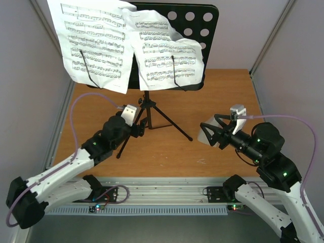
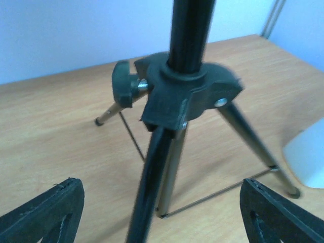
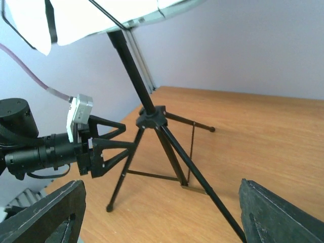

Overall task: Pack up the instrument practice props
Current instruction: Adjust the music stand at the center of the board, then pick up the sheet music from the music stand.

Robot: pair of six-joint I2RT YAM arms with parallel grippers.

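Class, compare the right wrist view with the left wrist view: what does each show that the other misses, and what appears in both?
Right wrist only: the whole left gripper, open beside the music stand hub, and the white sheet overhead. Left wrist only: the hub's knob close up, and a white object at the right edge, probably the metronome. Both: the stand's tripod legs on the wooden table.

**Plain, pale and evenly lit**

A wooden table [image 1: 228, 91] with an orange-brown top fills the space — smooth, pale walls [image 1: 25, 76] close it in at the left, right and back. Slim metal posts [image 1: 270, 38] run up the back corners. A silver slotted rail [image 1: 167, 195] lines the near edge. The light is soft, with faint shadows.
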